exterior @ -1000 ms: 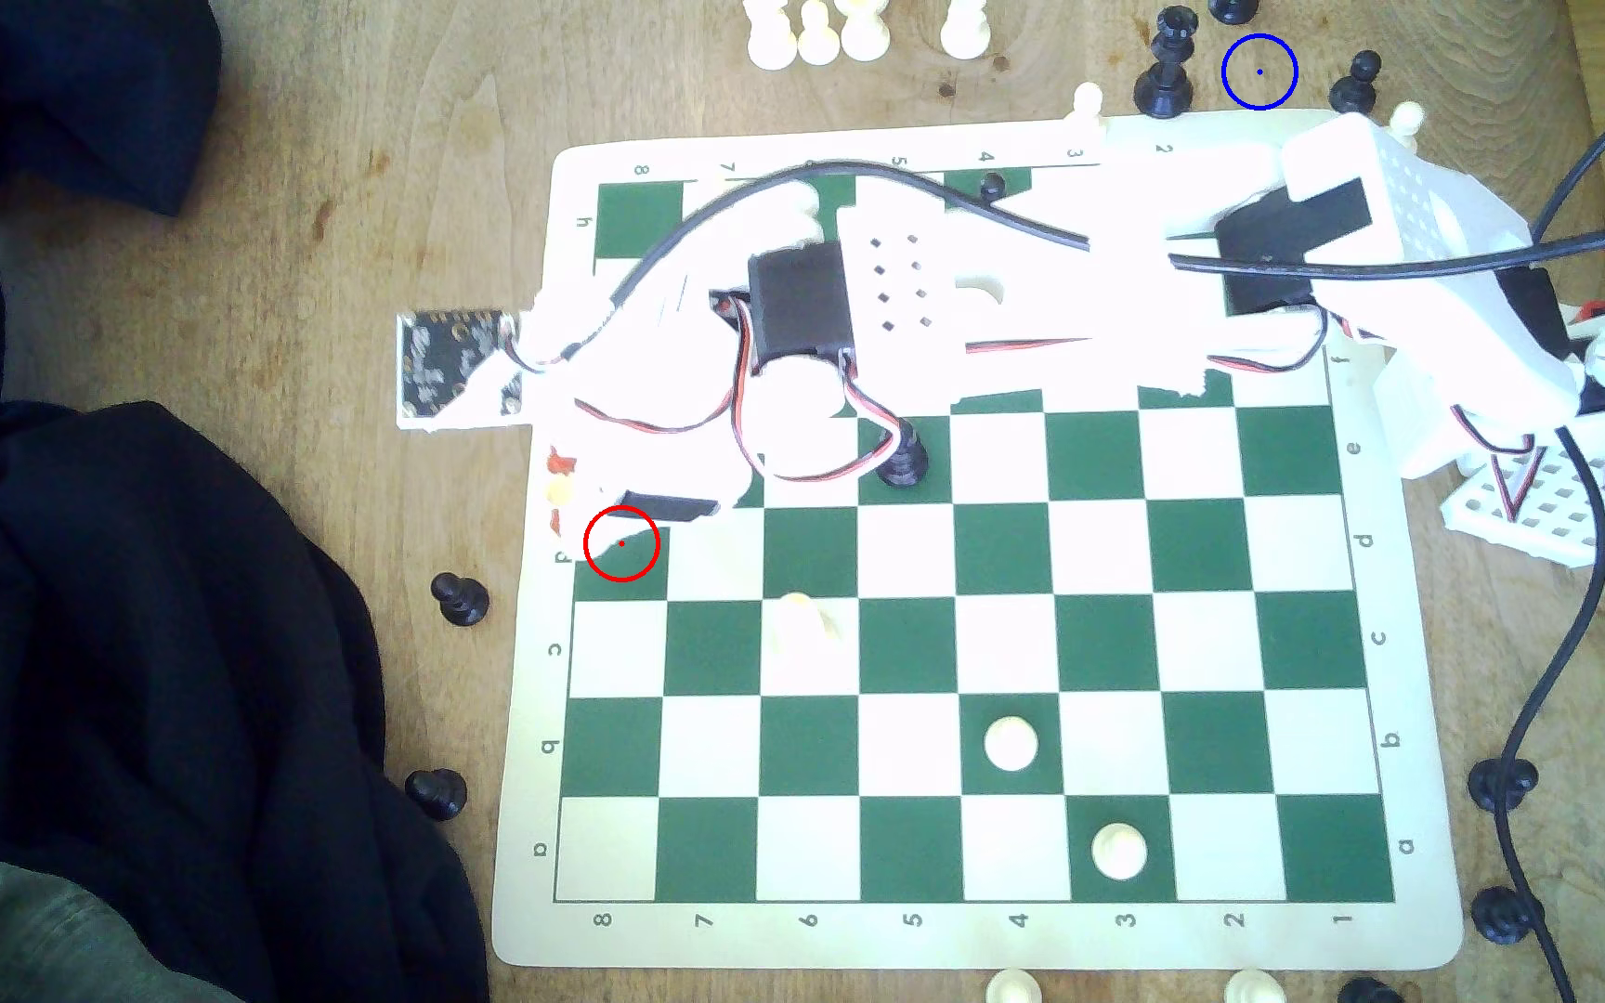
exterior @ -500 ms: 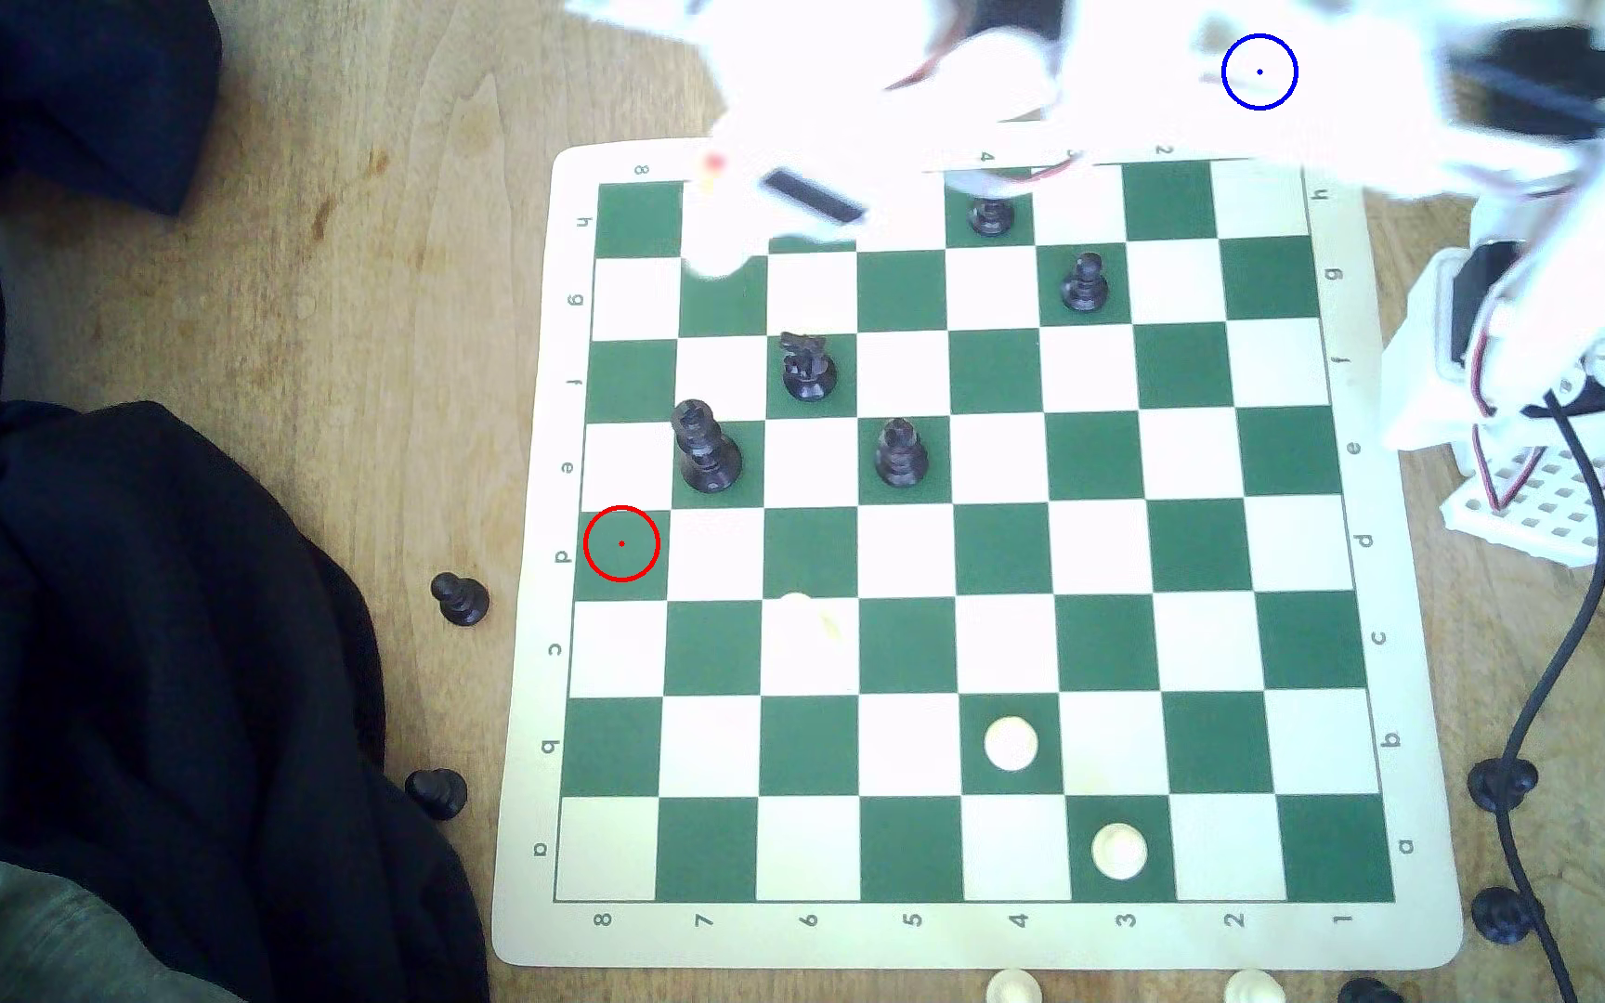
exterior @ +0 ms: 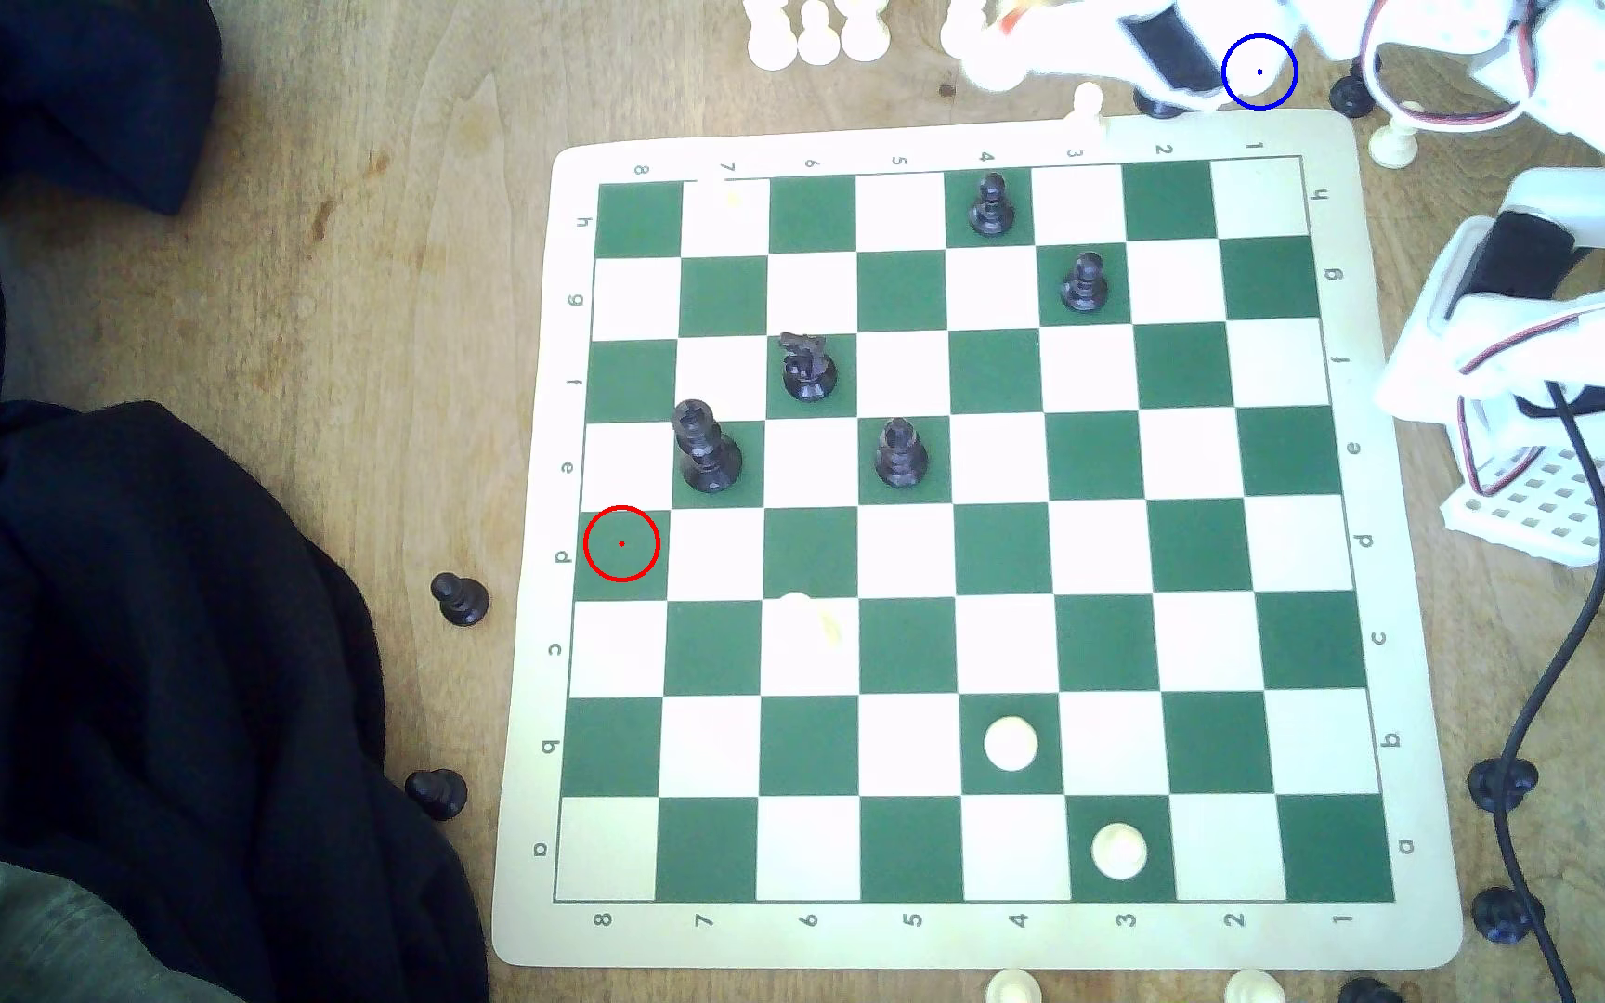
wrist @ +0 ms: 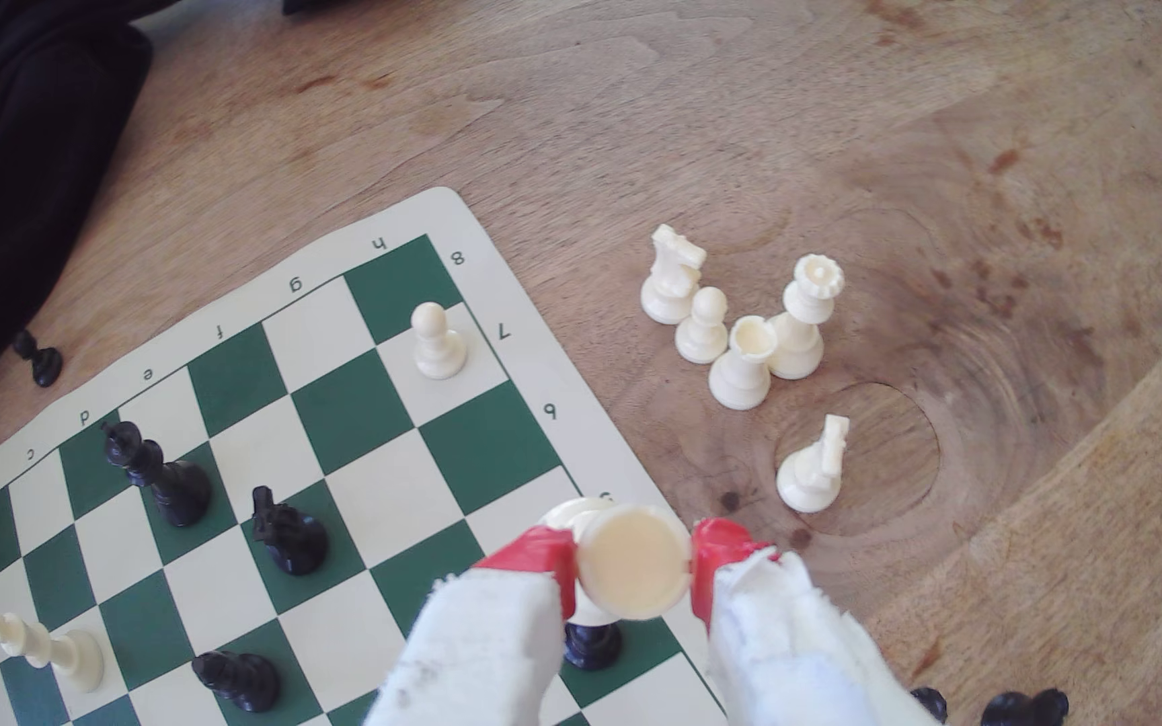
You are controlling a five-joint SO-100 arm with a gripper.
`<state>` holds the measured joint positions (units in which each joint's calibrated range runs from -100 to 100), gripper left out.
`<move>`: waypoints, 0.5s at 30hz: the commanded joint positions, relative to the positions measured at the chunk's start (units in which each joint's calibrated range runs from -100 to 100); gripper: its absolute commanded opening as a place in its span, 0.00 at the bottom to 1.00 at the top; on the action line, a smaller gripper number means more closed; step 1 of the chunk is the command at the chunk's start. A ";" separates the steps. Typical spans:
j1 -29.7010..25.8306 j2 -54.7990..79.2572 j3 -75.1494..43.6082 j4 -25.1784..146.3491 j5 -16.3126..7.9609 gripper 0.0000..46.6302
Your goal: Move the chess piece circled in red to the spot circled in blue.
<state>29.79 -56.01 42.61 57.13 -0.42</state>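
Wrist view: the end effector [wrist: 634, 569] is closed on the chess piece [wrist: 633, 562], its red fingertips [wrist: 721, 551] pressing both sides of the round top, above the chessboard [wrist: 382, 447] edge printed "h", "g", "8", "7". Exterior view: the spot [exterior: 1259, 71] is on the table [exterior: 297, 241].

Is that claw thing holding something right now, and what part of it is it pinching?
Yes. The gripper holds the chess piece, a cream-white one, tipped so its round top faces the wrist camera. The red fingertips pinch that top on opposite sides.
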 commanded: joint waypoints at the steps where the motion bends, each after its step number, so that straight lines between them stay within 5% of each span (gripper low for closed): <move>1: 4.58 -4.51 2.18 -0.21 -0.73 0.01; 15: 22.26 -14.28 21.03 -5.29 2.54 0.01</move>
<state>49.71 -68.91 64.57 52.43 1.88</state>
